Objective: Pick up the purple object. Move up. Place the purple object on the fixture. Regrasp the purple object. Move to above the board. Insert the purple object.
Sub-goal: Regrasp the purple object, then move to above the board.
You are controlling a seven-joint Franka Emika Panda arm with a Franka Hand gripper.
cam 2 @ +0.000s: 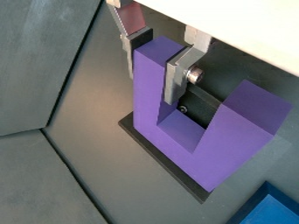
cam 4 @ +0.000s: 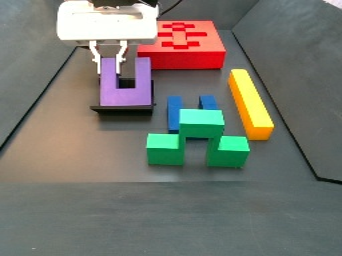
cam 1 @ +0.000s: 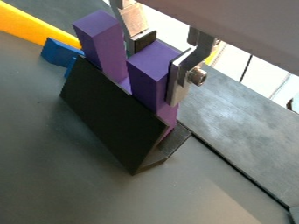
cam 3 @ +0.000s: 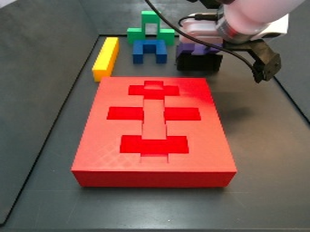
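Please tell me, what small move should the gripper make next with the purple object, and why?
Probably lift straight up. In a wrist view the gripper has its fingers on either side of one prong of the purple object, which sits on the fixture. The board lies apart, so the piece likely must clear the fixture before it travels there.
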